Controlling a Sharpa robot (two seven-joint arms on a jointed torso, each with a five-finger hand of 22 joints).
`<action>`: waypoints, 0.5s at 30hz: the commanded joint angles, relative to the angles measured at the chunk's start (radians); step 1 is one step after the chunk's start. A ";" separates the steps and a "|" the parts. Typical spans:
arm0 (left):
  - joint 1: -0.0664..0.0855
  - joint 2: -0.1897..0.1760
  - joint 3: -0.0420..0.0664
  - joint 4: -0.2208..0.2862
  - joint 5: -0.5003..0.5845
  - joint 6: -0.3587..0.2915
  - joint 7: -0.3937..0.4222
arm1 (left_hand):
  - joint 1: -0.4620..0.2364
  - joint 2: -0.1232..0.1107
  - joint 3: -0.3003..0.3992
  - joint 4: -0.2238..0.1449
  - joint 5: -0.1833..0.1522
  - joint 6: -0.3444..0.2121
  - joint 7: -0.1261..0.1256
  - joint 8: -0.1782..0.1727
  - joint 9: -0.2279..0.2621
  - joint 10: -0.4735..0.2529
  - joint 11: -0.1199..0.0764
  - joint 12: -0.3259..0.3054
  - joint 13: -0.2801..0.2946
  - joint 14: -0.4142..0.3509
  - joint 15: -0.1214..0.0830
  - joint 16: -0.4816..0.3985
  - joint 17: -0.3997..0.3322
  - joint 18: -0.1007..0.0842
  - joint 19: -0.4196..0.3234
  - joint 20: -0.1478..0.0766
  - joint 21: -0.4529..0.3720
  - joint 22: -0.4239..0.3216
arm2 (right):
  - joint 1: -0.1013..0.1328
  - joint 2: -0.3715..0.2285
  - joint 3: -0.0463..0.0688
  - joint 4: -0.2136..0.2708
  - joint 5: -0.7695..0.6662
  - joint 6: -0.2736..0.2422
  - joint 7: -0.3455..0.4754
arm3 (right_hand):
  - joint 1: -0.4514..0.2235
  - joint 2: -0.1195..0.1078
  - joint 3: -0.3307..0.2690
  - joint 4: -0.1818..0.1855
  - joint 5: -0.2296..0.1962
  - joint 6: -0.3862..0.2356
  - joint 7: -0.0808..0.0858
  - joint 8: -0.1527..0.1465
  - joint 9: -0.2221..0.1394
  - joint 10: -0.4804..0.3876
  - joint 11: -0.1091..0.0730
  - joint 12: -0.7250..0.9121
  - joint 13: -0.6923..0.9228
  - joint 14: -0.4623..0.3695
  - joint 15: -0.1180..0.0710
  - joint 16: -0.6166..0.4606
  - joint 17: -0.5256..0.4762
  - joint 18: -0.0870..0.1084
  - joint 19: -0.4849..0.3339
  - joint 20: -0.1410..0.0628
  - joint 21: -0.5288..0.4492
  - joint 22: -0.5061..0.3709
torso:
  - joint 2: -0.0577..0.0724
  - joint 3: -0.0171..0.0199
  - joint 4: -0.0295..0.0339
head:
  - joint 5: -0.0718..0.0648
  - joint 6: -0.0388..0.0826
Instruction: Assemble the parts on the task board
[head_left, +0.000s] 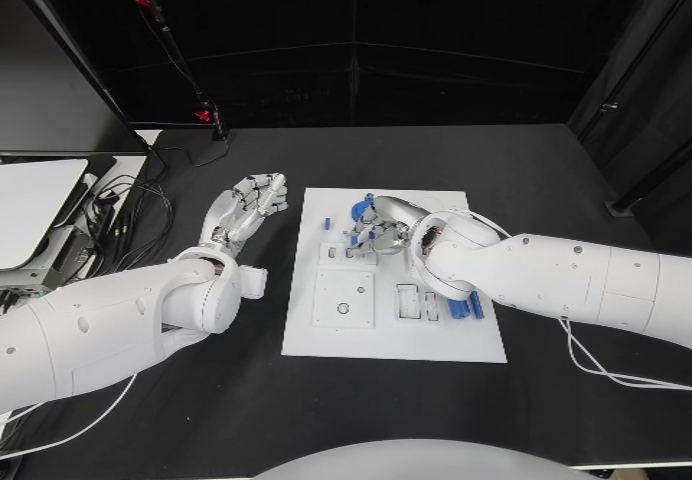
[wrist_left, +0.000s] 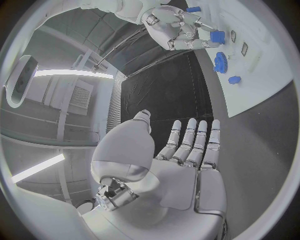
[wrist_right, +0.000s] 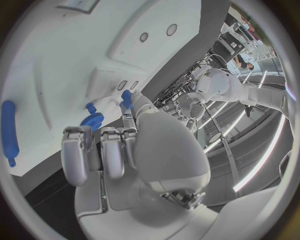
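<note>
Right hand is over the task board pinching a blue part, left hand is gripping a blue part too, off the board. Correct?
Not quite. The left hand holds nothing: the left wrist view shows its fingers straight and apart. The right hand does pinch a blue part over the task board.

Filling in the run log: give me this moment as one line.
left hand: open, beside task board | right hand: over board, holds blue part | blue gear: on board

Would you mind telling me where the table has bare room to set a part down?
Bare black table lies in front of the task board, between the two arms. The board's far half is crowded: the right hand works there among blue parts. The left hand hovers open beside the board's left edge.
</note>
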 joint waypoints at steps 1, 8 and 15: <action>0.002 0.001 0.001 0.002 -0.006 0.004 0.179 | 0.009 -0.002 -0.006 0.002 0.005 0.007 0.153 0.005 -0.001 0.006 0.002 0.004 -0.001 0.005 0.000 0.000 -0.001 0.008 -0.002 0.001 0.005 0.000 | -0.002 0.003 0.000 -0.004 -0.031 0.006 -0.050 | 0.000 0.002 0.006 -0.003 0.007 0.006 0.005 0.002 -0.001 0.104 0.006 0.003 0.263 0.104 0.006 0.002 0.264 -0.007 0.106 0.006 0.003 0.263 | 0.000 0.0002 0.0001 | -0.001 -0.001; 0.002 0.000 0.001 0.001 -0.006 0.005 0.178 | 0.009 -0.002 -0.006 0.002 0.005 0.007 0.153 0.005 -0.001 0.006 0.002 0.004 -0.001 0.005 0.000 0.000 -0.001 0.008 -0.002 0.001 0.005 0.000 | -0.013 0.005 0.000 -0.007 -0.049 0.012 -0.084 | -0.002 0.001 0.005 -0.003 0.008 0.005 0.006 0.000 -0.002 0.104 0.007 0.003 0.263 0.104 0.007 0.002 0.264 -0.007 0.106 0.007 0.003 0.263 | 0.000 -0.0004 -0.0009 | -0.003 -0.007; 0.002 0.001 0.001 0.000 -0.006 0.005 0.177 | 0.009 -0.002 -0.006 0.002 0.005 0.007 0.153 0.005 -0.001 0.006 0.002 0.004 -0.001 0.005 0.000 0.000 -0.001 0.008 -0.002 0.001 0.005 0.000 | -0.017 0.007 0.000 -0.009 -0.053 0.018 -0.086 | -0.003 0.001 0.005 -0.003 0.009 0.004 0.007 -0.001 -0.003 0.104 0.008 0.003 0.263 0.104 0.007 0.002 0.264 -0.007 0.106 0.007 0.003 0.263 | 0.000 -0.0006 -0.0004 | -0.005 -0.010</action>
